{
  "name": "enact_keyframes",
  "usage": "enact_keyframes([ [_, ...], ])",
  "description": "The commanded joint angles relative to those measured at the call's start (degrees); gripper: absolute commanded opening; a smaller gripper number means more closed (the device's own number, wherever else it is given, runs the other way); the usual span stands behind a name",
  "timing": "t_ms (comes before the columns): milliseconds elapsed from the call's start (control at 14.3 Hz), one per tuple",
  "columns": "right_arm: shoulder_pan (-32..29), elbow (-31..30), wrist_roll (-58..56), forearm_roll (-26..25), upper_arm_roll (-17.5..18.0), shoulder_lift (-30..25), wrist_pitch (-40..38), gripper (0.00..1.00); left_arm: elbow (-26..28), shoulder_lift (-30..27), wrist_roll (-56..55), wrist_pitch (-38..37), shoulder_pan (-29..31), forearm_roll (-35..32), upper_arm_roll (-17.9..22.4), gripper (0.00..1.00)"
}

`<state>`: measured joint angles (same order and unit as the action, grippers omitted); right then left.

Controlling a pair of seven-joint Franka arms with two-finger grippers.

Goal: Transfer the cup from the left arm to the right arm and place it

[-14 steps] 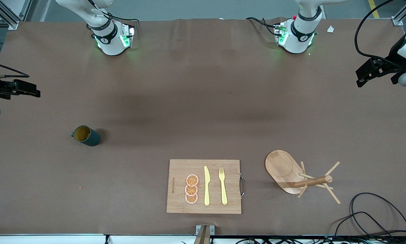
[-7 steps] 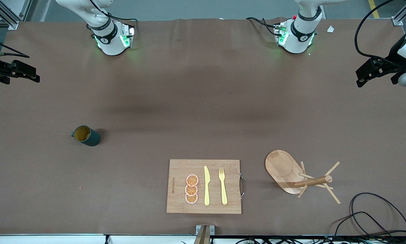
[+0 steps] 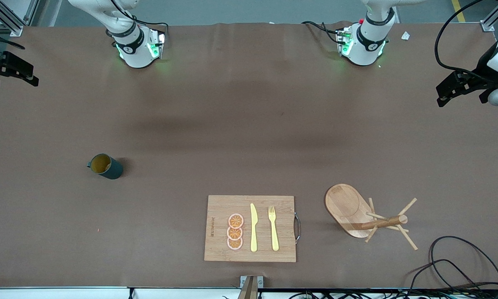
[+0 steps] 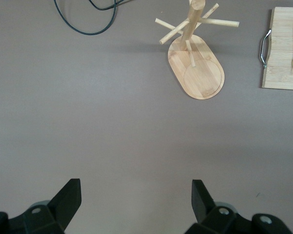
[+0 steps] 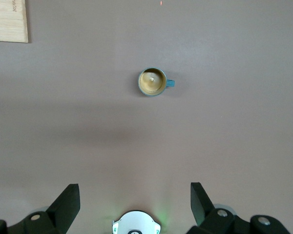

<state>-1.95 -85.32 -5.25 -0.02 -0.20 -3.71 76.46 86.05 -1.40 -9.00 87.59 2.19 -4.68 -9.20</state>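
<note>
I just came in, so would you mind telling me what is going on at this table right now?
Nothing is being handled. The cup stands upright on the table toward the right arm's end, apart from everything else. The right gripper hangs open, high over that end; the left gripper hangs open over the left arm's end. Nearer the front camera lie a cutting board with orange slices, a knife and a fork, and beside it a wooden peg rack.
</note>
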Motion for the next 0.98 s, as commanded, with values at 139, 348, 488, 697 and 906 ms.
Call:
enact_keyframes([
  [139,3.01,-2.48,0.33,0.55,-2.88,-1.57,1.24,1.0,1.04,-1.41,0.91,0.12,0.45,1.42,-0.47,1.0],
  [348,3.09,-2.39,0.33,0.46,-2.88,-1.57,1.32,1.0,2.62,-2.38,0.65,0.12,0.45,5.19,-0.56,1.0],
  [488,3.27,-2.39,0.33,0.46,-2.88,-1.48,1.59,1.0,2.02,-1.95,0.91,-0.23,0.45,5.56,-0.47,1.0],
  [697,3.1,-2.48,0.33,0.46,-2.79,-1.48,1.68,1.0,0.69,-1.68,0.39,-0.32,0.36,4.42,-0.47,1.0],
  [906,3.18,-2.39,0.33,0.55,-2.79,-1.48,2.03,1.0,0.69,-1.59,0.39,-1.28,-0.17,1.87,-0.65,1.0],
])
